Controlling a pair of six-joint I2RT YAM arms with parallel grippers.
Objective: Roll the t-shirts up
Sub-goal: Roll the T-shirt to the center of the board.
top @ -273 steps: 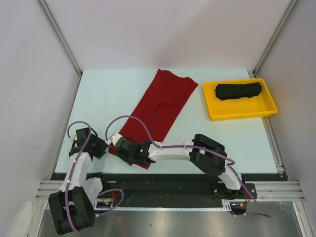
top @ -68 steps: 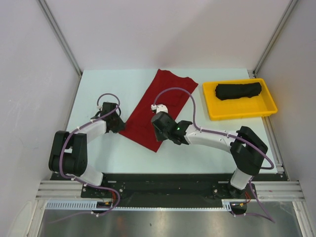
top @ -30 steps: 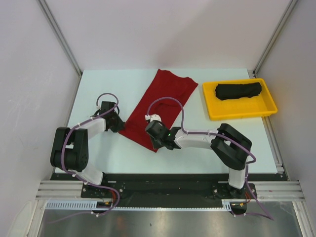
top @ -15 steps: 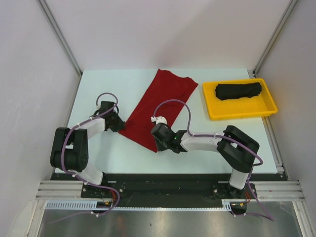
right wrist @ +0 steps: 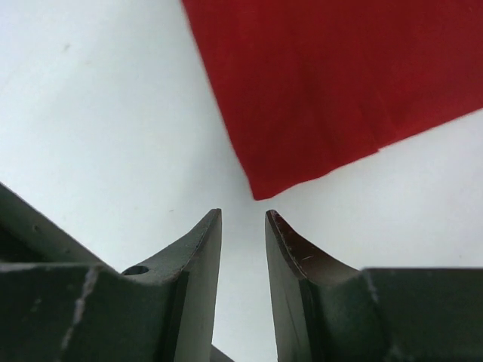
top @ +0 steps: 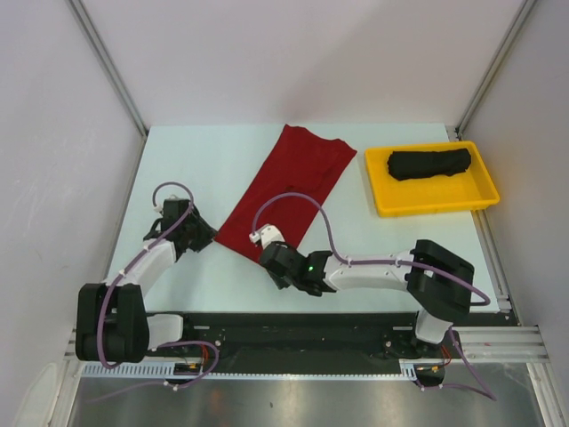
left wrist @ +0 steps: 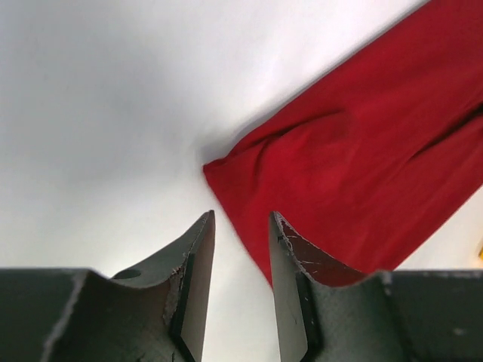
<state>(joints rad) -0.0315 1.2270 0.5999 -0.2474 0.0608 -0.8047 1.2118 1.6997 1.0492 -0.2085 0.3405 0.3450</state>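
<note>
The deep red t-shirt (top: 289, 182), folded into a long strip, lies flat and slanted across the middle of the table. My left gripper (top: 206, 237) stands open just off its near left corner (left wrist: 215, 170), with bare table between the fingers (left wrist: 198, 260). At the near right corner (right wrist: 260, 192) my right gripper (top: 269, 256) is also open and holds nothing; that corner lies just ahead of its fingertips (right wrist: 213, 226). The black t-shirt (top: 429, 163) sits rolled up in the yellow tray (top: 433, 206).
The yellow tray stands at the back right, near the right frame post. White walls and metal rails close in the table on the left, right and back. Purple cables loop above both wrists.
Both grippers have opened and drawn back toward the near edge, off the red shirt's near corners. The shirt's near end now lies flat on the table.
</note>
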